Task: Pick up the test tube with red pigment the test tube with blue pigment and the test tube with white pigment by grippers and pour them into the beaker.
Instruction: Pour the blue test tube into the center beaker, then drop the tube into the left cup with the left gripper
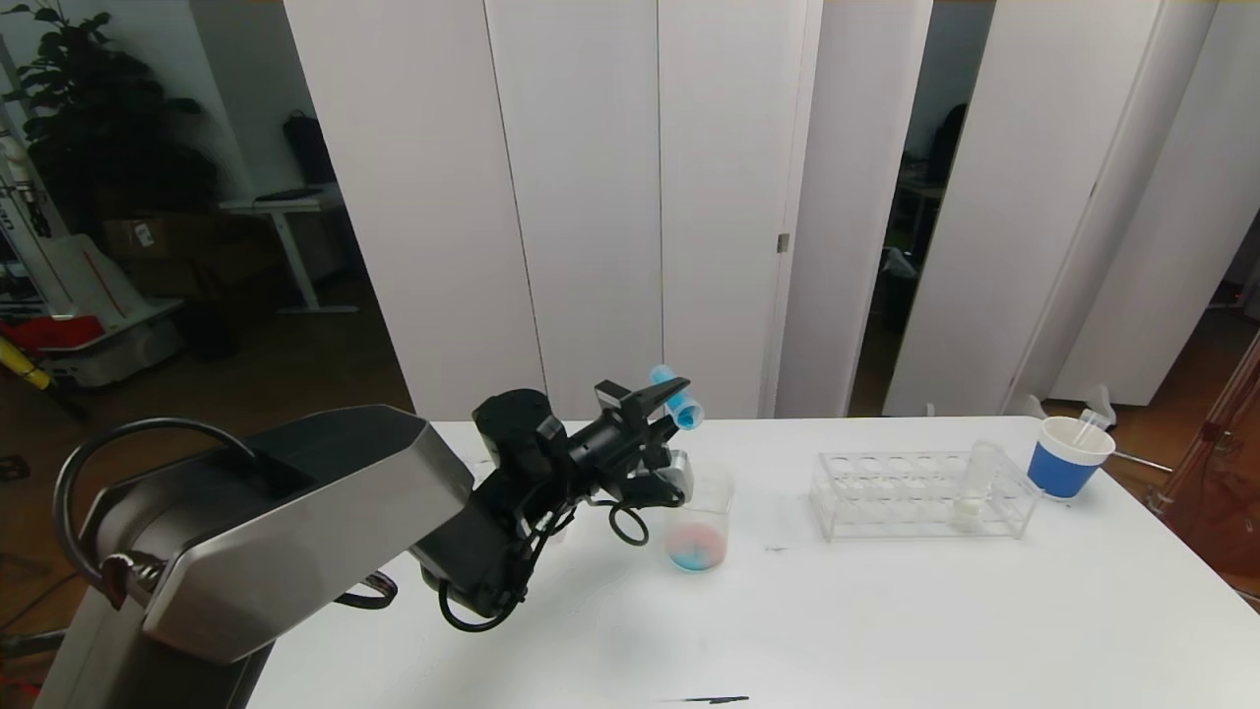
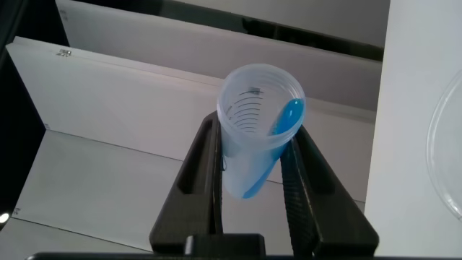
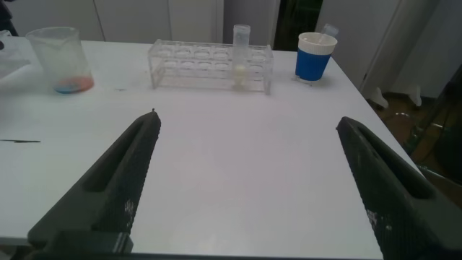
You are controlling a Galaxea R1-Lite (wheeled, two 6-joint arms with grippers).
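Note:
My left gripper (image 1: 667, 396) (image 2: 254, 127) is shut on the test tube with blue pigment (image 1: 679, 402) (image 2: 249, 155). The tube is tilted, mouth lower than tip, just above and behind the beaker (image 1: 701, 520) (image 3: 61, 58). Blue pigment streaks the tube's inner wall. Pinkish-red and blue pigment lies in the bottom of the beaker. The test tube with white pigment (image 1: 975, 484) (image 3: 240, 61) stands upright in the clear rack (image 1: 886, 497) (image 3: 195, 61). No test tube with red pigment is in view. My right gripper (image 3: 247, 123) hangs open over bare table, short of the rack.
A blue paper cup (image 1: 1066, 463) (image 3: 314, 58) with a white rim stands right of the rack, near the table's far right corner. A short dark mark (image 1: 714, 700) lies near the table's front edge. White panels stand behind the table.

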